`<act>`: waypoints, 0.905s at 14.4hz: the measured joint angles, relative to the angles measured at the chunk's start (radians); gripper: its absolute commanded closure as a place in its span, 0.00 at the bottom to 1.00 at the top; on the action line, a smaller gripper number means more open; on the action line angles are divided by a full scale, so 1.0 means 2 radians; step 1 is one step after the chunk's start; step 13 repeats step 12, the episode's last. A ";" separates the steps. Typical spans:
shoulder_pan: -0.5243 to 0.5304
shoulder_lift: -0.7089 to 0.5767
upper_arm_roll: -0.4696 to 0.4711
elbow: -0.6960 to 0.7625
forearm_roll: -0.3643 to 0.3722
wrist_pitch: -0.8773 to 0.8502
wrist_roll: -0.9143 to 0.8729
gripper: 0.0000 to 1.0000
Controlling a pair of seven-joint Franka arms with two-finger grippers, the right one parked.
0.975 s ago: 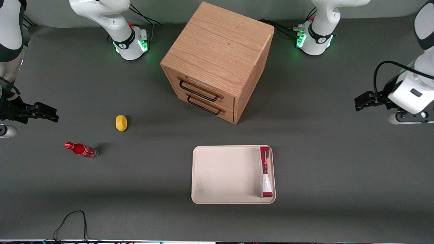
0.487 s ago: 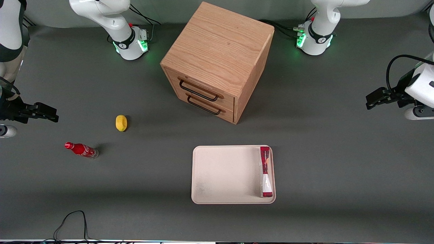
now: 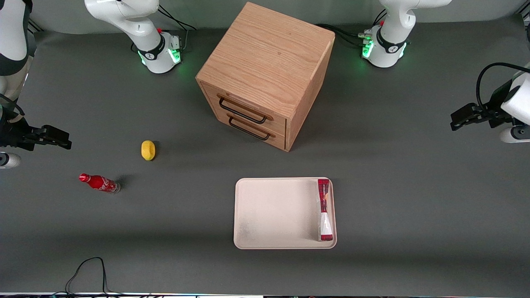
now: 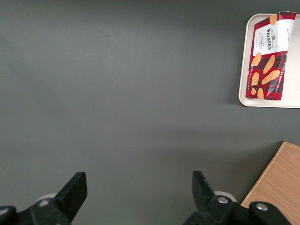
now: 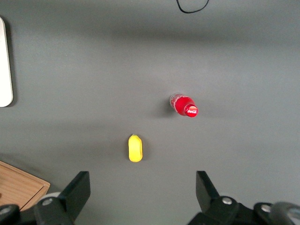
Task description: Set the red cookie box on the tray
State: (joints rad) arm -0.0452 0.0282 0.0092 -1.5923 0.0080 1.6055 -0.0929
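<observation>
The gripper has pulled away from the tray toward the working arm's end of the table, fingers spread wide, gripping nothing. The 2-drawer wooden cabinet stands farther from the camera than the tray. The red cookie box lies in the tray along its short rim.

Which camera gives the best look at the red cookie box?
The left wrist view: the red cardboard cookie box shows its printed face and cookie pictures, lying on the cream tray. The front view shows only a thin strip; the right wrist view misses it. The open end effector hovers apart over the table.
</observation>
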 measured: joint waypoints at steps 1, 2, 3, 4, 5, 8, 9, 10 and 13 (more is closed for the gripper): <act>0.000 0.000 0.000 0.000 -0.002 0.000 0.000 0.00; 0.000 0.000 0.001 0.000 -0.003 0.000 0.000 0.00; 0.000 0.000 0.001 0.000 -0.005 0.000 0.001 0.00; 0.000 0.000 0.001 0.000 -0.007 -0.001 0.001 0.00; 0.000 0.000 0.001 0.000 -0.009 -0.001 0.002 0.00; 0.008 0.000 0.001 0.000 -0.010 -0.004 0.010 0.00; 0.010 0.000 0.001 0.000 -0.011 -0.007 0.012 0.00; 0.011 0.000 0.001 0.000 -0.011 -0.009 0.013 0.00; 0.011 -0.001 0.001 0.000 -0.011 -0.010 0.015 0.00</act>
